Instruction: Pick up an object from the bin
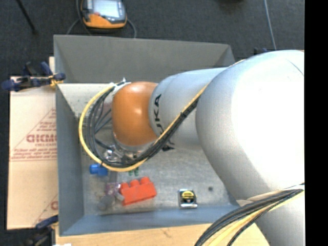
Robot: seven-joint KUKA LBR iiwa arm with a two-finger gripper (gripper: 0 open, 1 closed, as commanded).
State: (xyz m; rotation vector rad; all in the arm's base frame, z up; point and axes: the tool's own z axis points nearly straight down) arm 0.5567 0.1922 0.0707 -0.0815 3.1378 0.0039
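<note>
My gripper [117, 154] hangs low over the left half of the bin, mostly covered by the orange dome on the wrist. Just below and left of it lies a small blue piece [97, 169]. A small green bit [134, 172] shows right under the gripper's lower edge. Nearer the front wall sits an orange-red brick-like block [137, 190], apart from the gripper. A pale purple see-through thing [109, 190] lies against the block's left end.
A small yellow and black tape measure [188, 198] rests by the front wall, right of the block. The thick white arm covers the bin's right half, and yellow and black cables loop around the dome near the left wall.
</note>
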